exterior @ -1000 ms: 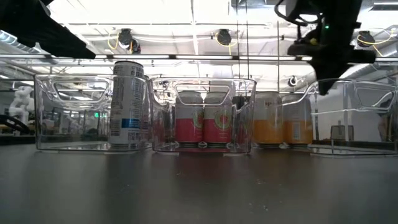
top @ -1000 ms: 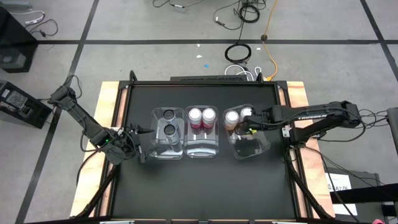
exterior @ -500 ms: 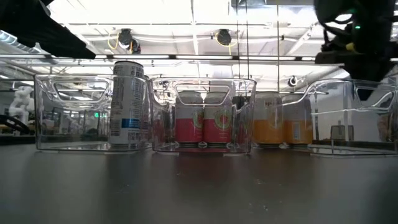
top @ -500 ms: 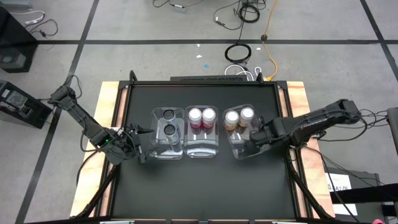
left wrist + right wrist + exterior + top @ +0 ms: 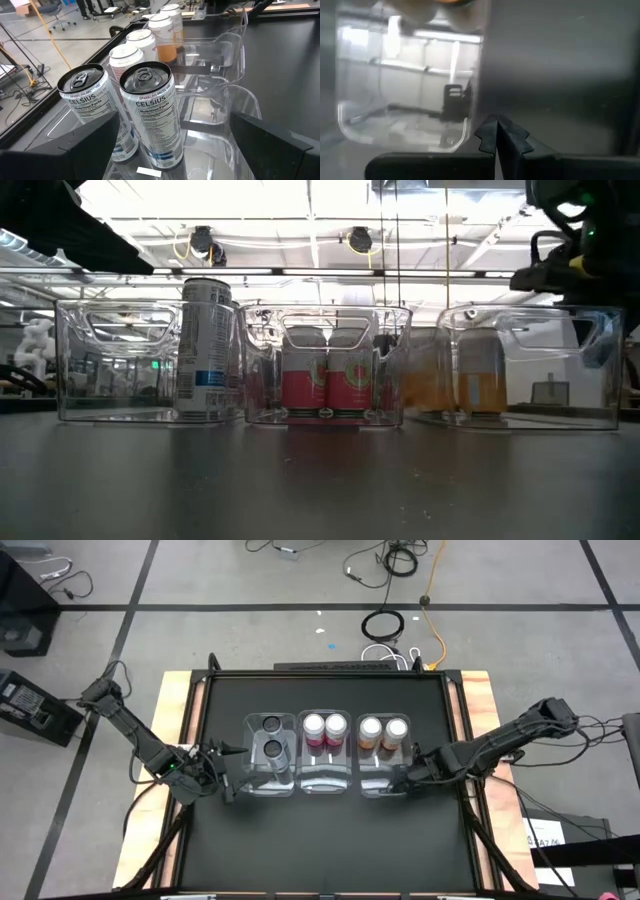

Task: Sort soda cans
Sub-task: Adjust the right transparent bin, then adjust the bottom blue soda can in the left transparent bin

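Shifted left toward the middle bin, the right bin (image 5: 385, 783) meets the right gripper's (image 5: 408, 777) clenched fingers.

From table height one of the two orange cans (image 5: 468, 380) is only a blurred smear behind the wall of the clear bin (image 5: 530, 370). One silver can (image 5: 206, 347) hides the other. The right gripper (image 5: 580, 255) is cut by the edge at two o'clock. In the left wrist view, the fingers (image 5: 272, 142) run out of frame.
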`<state>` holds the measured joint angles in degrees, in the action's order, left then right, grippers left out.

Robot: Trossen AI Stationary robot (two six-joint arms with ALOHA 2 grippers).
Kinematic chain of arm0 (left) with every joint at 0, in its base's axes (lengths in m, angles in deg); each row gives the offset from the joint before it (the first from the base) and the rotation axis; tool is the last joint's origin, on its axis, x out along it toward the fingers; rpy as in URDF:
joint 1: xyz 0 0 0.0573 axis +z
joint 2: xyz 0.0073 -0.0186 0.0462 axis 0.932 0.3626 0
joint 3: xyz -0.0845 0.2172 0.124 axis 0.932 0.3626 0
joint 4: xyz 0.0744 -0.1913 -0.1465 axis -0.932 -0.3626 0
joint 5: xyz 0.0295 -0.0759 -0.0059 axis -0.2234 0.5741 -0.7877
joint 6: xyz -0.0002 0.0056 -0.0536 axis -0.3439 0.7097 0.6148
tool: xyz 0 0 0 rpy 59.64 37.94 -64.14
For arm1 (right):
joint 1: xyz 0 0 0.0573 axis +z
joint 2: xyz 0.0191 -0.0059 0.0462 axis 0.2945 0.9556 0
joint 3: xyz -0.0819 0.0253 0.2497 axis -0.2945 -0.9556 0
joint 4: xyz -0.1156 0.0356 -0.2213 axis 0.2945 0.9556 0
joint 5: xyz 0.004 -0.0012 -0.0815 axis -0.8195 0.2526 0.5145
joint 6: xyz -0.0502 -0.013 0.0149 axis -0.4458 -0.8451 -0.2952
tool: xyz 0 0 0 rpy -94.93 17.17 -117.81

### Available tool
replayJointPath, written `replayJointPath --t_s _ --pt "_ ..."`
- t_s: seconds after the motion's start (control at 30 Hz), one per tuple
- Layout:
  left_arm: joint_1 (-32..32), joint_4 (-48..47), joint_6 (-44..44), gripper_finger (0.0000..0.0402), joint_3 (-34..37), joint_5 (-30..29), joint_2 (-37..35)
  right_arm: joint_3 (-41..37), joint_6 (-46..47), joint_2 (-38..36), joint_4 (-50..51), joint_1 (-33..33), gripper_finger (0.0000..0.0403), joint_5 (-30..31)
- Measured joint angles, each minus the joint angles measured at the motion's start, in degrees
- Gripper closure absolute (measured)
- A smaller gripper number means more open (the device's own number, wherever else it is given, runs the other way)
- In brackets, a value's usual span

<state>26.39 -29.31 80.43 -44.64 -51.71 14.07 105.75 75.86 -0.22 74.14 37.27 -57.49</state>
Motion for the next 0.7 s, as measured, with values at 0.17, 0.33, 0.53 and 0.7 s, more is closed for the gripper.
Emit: replayJointPath --t_s 0.17,0.33,0.53,0.7 --pt "0.0 0.0 0.0 0.0015 0.0 0.0 0.0 0.1 -0.9 -0.1 -2.2 0.0 0.0403 0.1" --pt "0.0 0.6 0.0 0.0015 0.0 0.0 0.0 0.1 1.1 -0.2 2.4 1.1 0.0403 0.6" --pt "0.0 1.1 0.0 0.0015 0.0 0.0 0.0 3.1 6.0 -0.2 11.3 4.6 0.0403 1.7" --pt "0.0 1.0 0.0 0.0015 0.0 0.0 0.0 8.5 8.6 -0.2 17.0 7.9 0.0403 4.0"
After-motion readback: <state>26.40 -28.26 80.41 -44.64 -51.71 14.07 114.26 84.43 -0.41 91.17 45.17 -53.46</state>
